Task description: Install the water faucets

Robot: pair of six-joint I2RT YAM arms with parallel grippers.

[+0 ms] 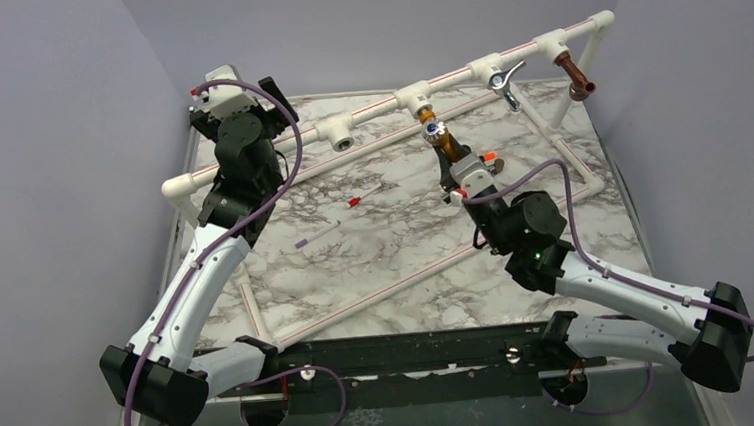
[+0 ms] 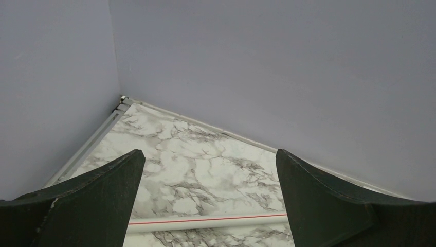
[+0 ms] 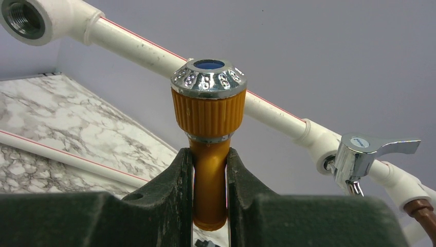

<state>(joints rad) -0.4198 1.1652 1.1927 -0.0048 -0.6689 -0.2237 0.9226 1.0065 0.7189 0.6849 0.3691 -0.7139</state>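
Right gripper (image 3: 210, 170) is clenched on the neck of the yellow faucet (image 3: 209, 110), one finger on each side of the smooth gold stem just under the ribbed collar. That is probably so the knob end stays free and the body can be turned or pushed without slipping. In the top view this faucet (image 1: 436, 134) sits just below a white fitting on the raised pipe (image 1: 458, 72), knob towards the pipe. I can't tell whether its threaded end is in a socket yet, so it looks mid-install, not seated. The chrome faucet (image 1: 506, 82) and copper faucet (image 1: 576, 74) hang from fittings further right on the same pipe and look already mounted. The empty fitting (image 1: 340, 135) to the left shows bare threads (image 3: 23, 18) and is likely a slot waiting for a faucet. Left gripper (image 2: 211, 190) is released, jaws wide with nothing between them. It is parked over the far left corner of the marble table (image 2: 180, 154), out of the way. A thin red-tipped stick (image 1: 365, 197) lies loose mid-table. Writing: none readable. There's a small blue mark on the chrome faucet cap (image 3: 358, 143), too small to read. The yellow knob has a blue centre and stamped dots, and the pipe has a red stripe along it.
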